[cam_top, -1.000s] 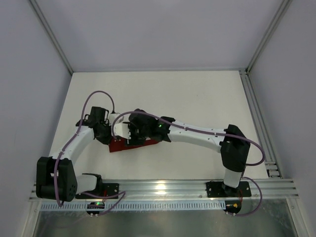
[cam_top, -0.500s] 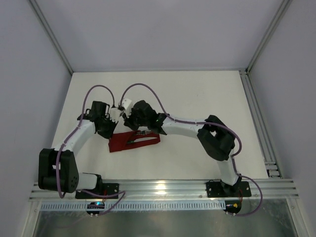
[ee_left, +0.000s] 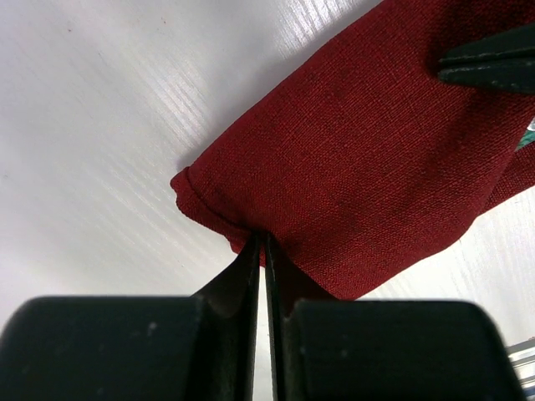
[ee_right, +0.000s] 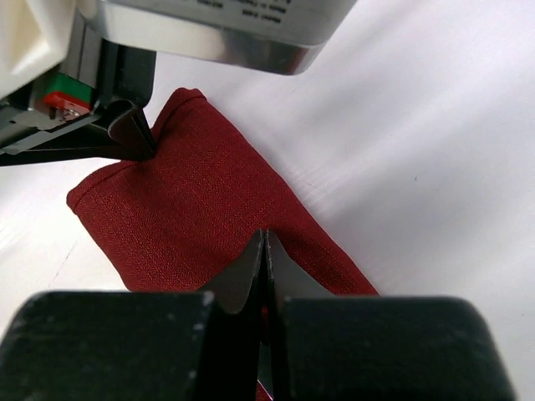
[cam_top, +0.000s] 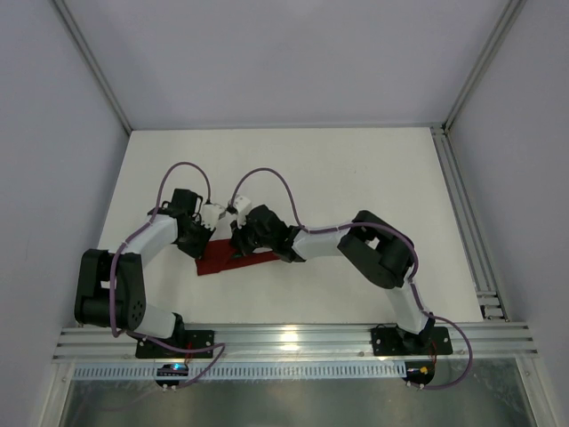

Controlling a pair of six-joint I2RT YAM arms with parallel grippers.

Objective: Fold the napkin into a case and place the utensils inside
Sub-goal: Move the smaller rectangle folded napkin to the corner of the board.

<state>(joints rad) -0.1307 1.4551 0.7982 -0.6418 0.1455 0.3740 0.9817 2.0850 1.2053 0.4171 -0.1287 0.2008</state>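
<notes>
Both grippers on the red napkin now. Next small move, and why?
Probably a slight lift of the right gripper, with the left gripper holding its pinch. Both are shut on the napkin, the left at its edge near a corner, the right further in, and the cloth lies flat on the table. Raising one pinch should show whether a layer separates.

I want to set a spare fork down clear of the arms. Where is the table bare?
Bare: the table's far half, up to the back wall, and its right side along the side rail. A thinner strip lies between the folded napkin and the near rail. Crowded: centre-left, where the left gripper and right gripper pinch it.
</notes>
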